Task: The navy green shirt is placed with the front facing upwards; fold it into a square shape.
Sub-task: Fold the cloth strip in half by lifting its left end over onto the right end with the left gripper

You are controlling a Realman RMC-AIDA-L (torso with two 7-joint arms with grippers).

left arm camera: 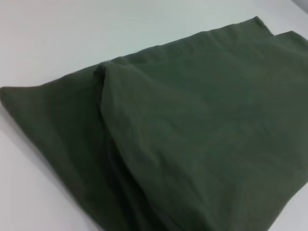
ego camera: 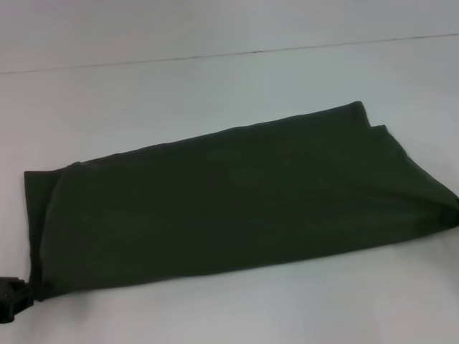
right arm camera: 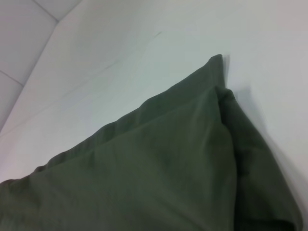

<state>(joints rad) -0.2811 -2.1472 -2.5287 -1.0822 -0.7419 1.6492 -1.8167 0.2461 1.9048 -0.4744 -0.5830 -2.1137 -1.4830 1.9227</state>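
The dark olive-green cotton shirt [ego camera: 237,201] lies as a long folded band across the white tabletop [ego camera: 215,79]. The left gripper [ego camera: 13,299] at eight o'clock and the right gripper [ego camera: 452,213] at three o'clock sit at its ends, jaws indiscernible. Judged mid-fold; next, bring one end over the other.

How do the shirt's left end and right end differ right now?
On the navy green shirt, the left end is wide and square-cut, and the right end narrows to a bunched point. The left tool shows at its corner; the right tool is barely visible. Both ends show layered folds.
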